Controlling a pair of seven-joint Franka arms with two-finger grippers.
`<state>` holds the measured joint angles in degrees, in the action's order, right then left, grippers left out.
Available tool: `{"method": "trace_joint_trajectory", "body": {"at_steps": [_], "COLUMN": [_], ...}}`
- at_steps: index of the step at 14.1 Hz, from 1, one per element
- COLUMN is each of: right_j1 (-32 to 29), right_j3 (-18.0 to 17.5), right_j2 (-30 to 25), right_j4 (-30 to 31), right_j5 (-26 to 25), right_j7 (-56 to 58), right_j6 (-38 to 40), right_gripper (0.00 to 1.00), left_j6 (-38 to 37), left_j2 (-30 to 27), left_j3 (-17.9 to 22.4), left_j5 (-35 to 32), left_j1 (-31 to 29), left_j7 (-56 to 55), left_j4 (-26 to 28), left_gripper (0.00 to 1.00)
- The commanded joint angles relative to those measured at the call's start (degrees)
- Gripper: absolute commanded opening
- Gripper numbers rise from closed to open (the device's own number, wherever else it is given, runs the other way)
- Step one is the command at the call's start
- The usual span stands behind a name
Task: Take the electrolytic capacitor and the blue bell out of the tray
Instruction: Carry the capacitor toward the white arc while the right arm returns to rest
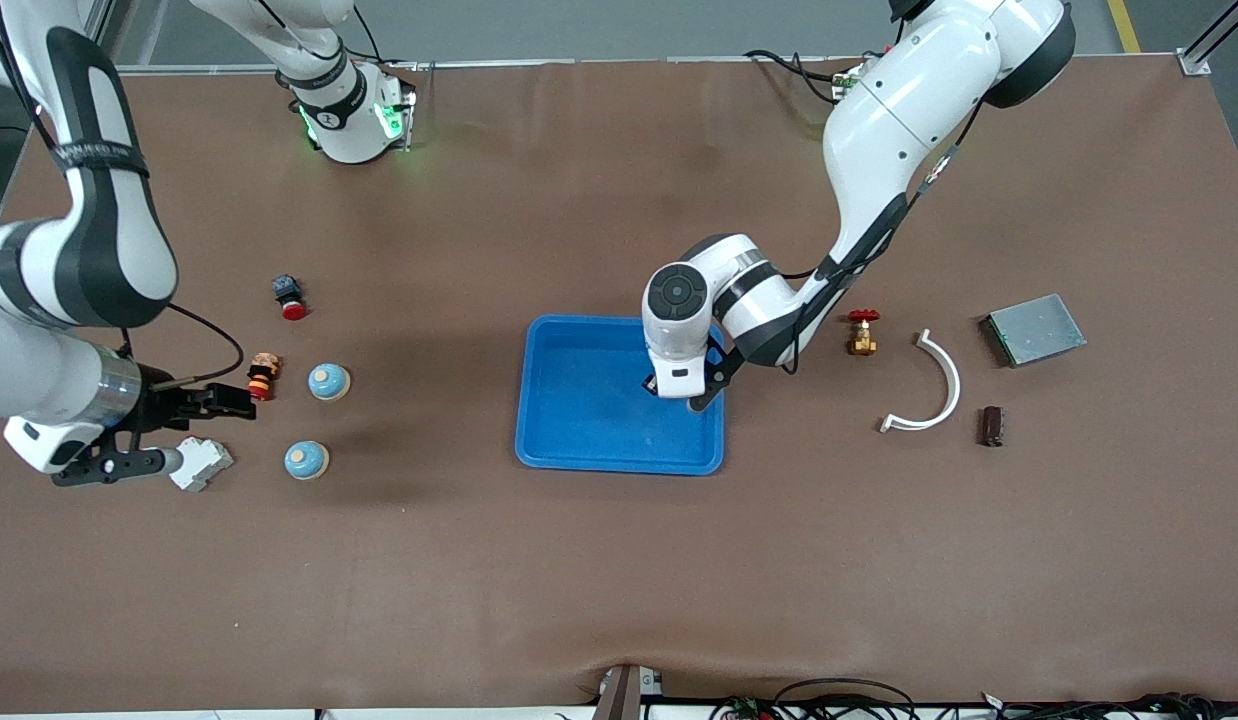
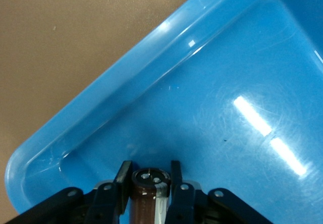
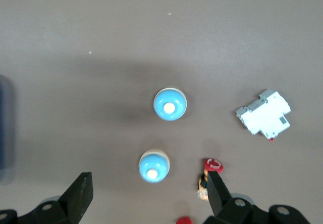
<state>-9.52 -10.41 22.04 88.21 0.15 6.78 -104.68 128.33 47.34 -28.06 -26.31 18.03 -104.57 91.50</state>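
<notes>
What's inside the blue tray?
The blue tray looks bare inside. The left gripper hangs over it, shut on a brown capacitor. The arm hides one corner.

Brass valve (image 1: 862,333), white curved strip (image 1: 929,385), grey metal box (image 1: 1035,329), white breaker (image 1: 202,464).

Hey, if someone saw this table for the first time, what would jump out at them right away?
The blue tray at the table's middle, with the left gripper over it, shut on a brown capacitor. Toward the right arm's end, two blue bells sit near each other, with the open right gripper over them.
</notes>
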Motion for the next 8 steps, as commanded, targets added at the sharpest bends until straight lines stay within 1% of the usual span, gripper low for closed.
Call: {"method": "trace_joint_trajectory", "body": {"at_steps": [1,5,8], "right_j1": [0.47,2.13,2.49], "right_j3": [-0.22,-0.4,-0.31], "right_j2": [-2.95,-7.78,-10.95], "right_j4": [-1.55,-1.55,-1.38], "right_j5": [-0.5,-0.85,-0.85], "right_j7": [-2.73,-10.28,-11.44], "right_j6": [3.78,8.43,10.81], "right_gripper": [1.0,1.0,1.0], "left_j6": [0.35,-1.05,-6.66], "left_j2": [-0.94,-2.07,-3.65], "left_j3": [0.2,0.11,-0.33], "left_j5": [-0.94,-1.37,-1.47], "left_j1": [0.16,0.17,0.08], "left_j7": [-1.25,-0.64,3.3], "left_j4": [0.34,0.08,-1.67], "left_gripper": [0.0,0.0,0.0]}}
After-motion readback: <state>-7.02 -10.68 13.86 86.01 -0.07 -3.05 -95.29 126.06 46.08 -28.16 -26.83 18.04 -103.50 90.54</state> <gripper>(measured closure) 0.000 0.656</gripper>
